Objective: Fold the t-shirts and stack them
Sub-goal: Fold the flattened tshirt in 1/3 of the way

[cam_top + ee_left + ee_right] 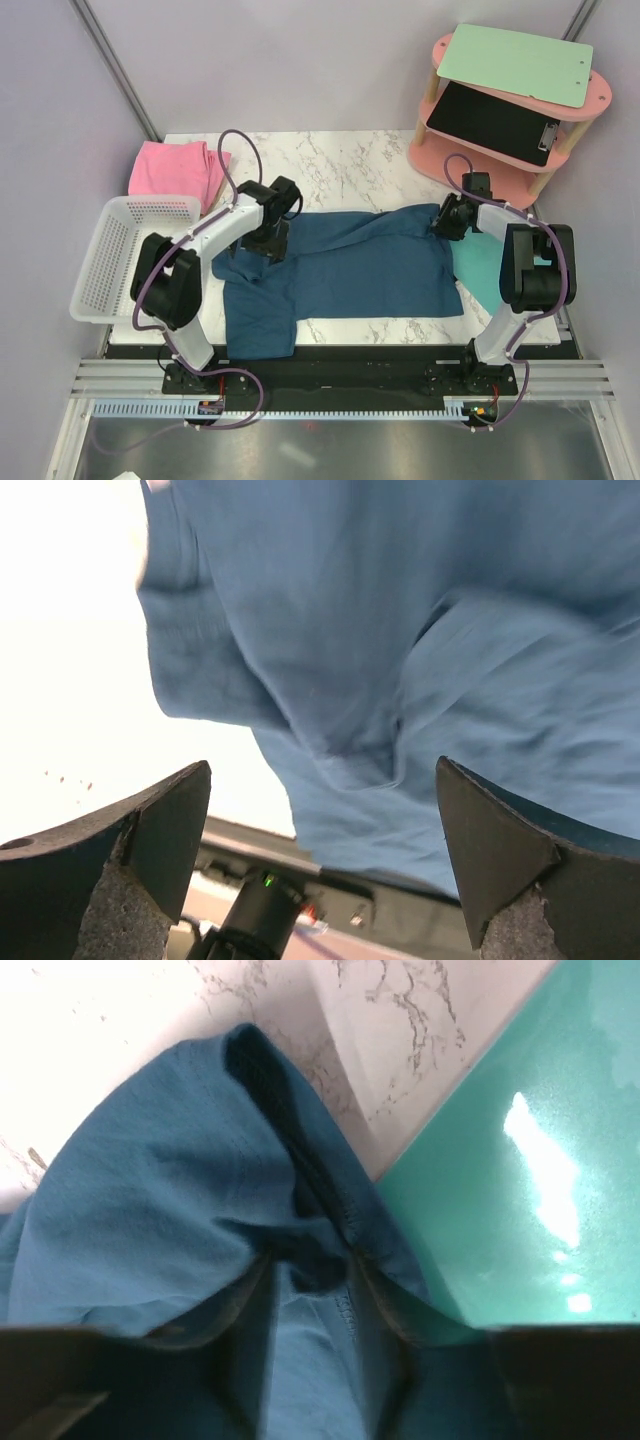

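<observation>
The dark teal-blue t-shirt [350,270] lies rumpled across the middle of the worktop [340,165], long axis left to right, one flap reaching the near edge. The left fingers [165,825] gape open above it. The right fingers [570,1380] stand partly open at its right end. The pink t-shirt [175,168] sits folded at the far left corner.

1. The left arm [190,270] bends up from its base, then reaches forward and to the right.
2. The left gripper [272,238] points down. Its two fingers [165,825] stand wide apart and hold nothing.
3. The right arm [525,265] bends up and reaches forward and to the left.
4. The right gripper [445,220] sits low and points down. Its tips are a little apart.
</observation>
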Robot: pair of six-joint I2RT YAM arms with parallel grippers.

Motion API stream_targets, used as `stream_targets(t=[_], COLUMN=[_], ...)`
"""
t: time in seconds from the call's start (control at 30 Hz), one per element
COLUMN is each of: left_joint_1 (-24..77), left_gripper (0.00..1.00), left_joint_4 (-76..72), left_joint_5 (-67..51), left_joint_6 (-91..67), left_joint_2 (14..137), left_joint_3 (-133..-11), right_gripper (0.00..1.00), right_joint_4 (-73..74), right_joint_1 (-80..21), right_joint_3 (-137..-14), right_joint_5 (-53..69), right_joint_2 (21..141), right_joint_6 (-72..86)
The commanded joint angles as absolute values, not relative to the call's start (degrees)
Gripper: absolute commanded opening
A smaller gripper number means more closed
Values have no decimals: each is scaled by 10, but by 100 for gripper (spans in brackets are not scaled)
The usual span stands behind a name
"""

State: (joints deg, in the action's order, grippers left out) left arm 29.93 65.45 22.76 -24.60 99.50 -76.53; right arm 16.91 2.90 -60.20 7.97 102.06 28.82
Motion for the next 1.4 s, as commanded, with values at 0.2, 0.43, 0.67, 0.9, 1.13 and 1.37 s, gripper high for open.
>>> stream_targets(t=[0.2,0.43,0.67,0.9,1.13,1.37], left_joint_1=[282,240,241,275,325,345], left_gripper=[2,2,2,2,2,2], left_joint_4=[548,512,463,422,416,423], left_joint_5=[245,214,150,77,37,33], left_joint_6=[-231,-233,-220,-212,-216,-231], left_joint_2=[1012,1069,1108,1049,990,935], left_joint_3=[-816,-803,-790,-745,-663,-615], right_gripper=[98,98,98,98,98,98], right_joint_4=[184,185,186,185,186,186], right_joint_1=[33,34,39,40,43,44], right_joint_3=[-613,-618,-619,-623,-627,-628], right_joint_5=[84,84,84,87,91,98], right_joint_2=[998,997,993,995,986,966], right_joint_6=[278,276,277,281,284,289])
